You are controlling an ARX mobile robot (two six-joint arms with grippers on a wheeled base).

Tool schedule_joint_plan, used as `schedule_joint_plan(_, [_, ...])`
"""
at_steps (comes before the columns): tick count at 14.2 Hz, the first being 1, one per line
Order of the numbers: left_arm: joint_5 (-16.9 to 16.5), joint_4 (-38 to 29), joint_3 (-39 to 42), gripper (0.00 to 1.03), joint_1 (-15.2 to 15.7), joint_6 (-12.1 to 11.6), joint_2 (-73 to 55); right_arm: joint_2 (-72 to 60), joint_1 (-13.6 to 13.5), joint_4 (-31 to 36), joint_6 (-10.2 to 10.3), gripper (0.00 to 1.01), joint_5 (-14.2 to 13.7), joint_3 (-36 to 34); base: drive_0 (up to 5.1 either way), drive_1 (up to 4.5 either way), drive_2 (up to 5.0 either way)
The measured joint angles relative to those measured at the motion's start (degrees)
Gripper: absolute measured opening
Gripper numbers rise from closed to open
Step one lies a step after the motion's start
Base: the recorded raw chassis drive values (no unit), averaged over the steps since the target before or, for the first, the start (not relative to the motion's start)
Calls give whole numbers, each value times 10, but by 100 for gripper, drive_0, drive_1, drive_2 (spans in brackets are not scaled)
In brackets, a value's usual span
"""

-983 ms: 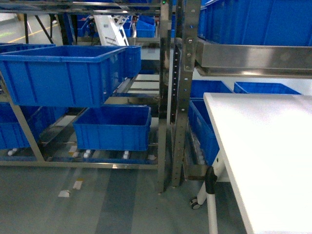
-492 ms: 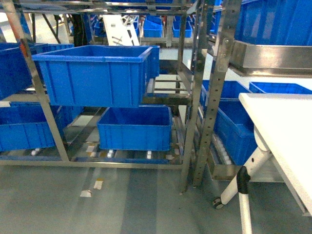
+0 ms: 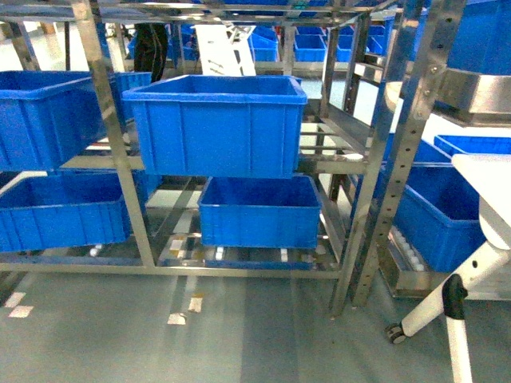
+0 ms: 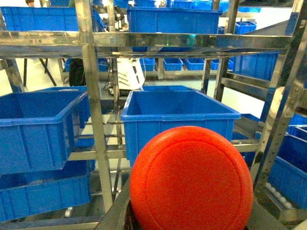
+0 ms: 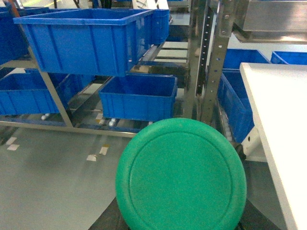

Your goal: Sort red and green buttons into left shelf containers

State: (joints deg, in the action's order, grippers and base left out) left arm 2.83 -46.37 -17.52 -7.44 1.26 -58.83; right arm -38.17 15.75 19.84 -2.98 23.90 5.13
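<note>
- In the left wrist view the red button (image 4: 192, 179) fills the lower middle. Only its wide round cap shows, and its body and the left gripper are hidden behind and below it.
- The cap sits right at the left wrist camera, so it appears to be carried there. Whether the fingers are closed round it, or how far apart they are, cannot be told.
- In the right wrist view the green button (image 5: 181, 177) likewise fills the lower middle. Its flat cap covers the right gripper, and that gripper's opening cannot be told either.
- Neither arm nor gripper appears in the head view.
- Beyond the red cap, straight ahead and slightly higher, stands the upper blue bin (image 4: 180, 115) on a shelf rail, with its open top facing up.
- The head view shows a lower blue bin (image 3: 259, 211) directly beneath the upper one, near floor level. Its front rim is partly overhung by the bin above.
- Ahead and left of the green cap, well apart from it, are the same two bins.
- A steel upright (image 4: 96, 120) stands just left of the upper bin's corner, and another post (image 3: 391, 159) stands on its right.
- The grey floor (image 3: 239, 335) lies open between the caps and the rack.
- The white table (image 5: 283, 124) runs along the right of the green cap and is cut off by the frame edge.
</note>
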Motion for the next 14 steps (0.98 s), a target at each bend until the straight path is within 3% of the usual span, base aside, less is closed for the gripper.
schedule_joint_plan(14, [0, 0, 0, 24, 0, 0, 0, 0, 0, 1, 0, 25, 0, 0, -490, 242, 242])
